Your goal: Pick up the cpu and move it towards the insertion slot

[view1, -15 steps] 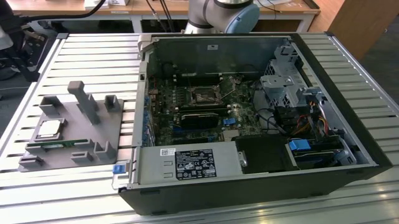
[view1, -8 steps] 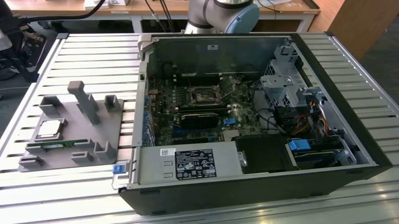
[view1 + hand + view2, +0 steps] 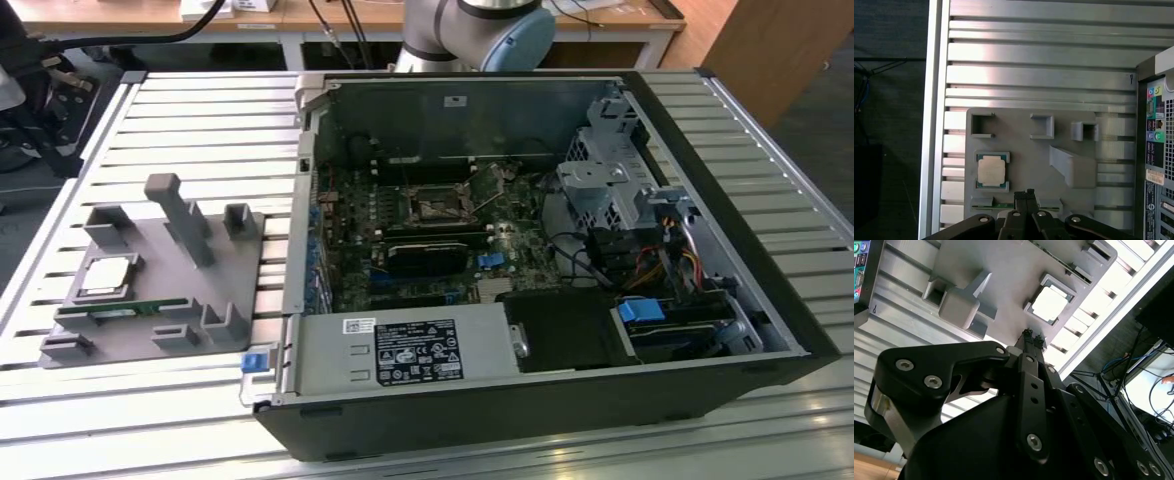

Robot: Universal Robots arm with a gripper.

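Note:
The cpu (image 3: pixel 107 277) is a silvery square chip lying flat in a framed pocket of the grey fixture (image 3: pixel 154 250) on the slatted table, at the exterior view's left. Both wrist views look down on the cpu (image 3: pixel 991 170) (image 3: pixel 1050 304). My gripper (image 3: pixel 1026 193) (image 3: pixel 1030 335) hovers above the fixture, a short way to the side of the chip, shut with nothing between its fingers. The insertion slot (image 3: pixel 434 207) is a dark square socket with a metal frame on the motherboard inside the open computer case (image 3: pixel 747 270).
A thin green memory stick (image 3: pixel 127 310) (image 3: pixel 999 205) lies in the fixture beside the chip. A tall grey post (image 3: pixel 180 215) rises from the fixture. The case walls, cables (image 3: pixel 654 265) and a black card (image 3: pixel 427 250) surround the socket.

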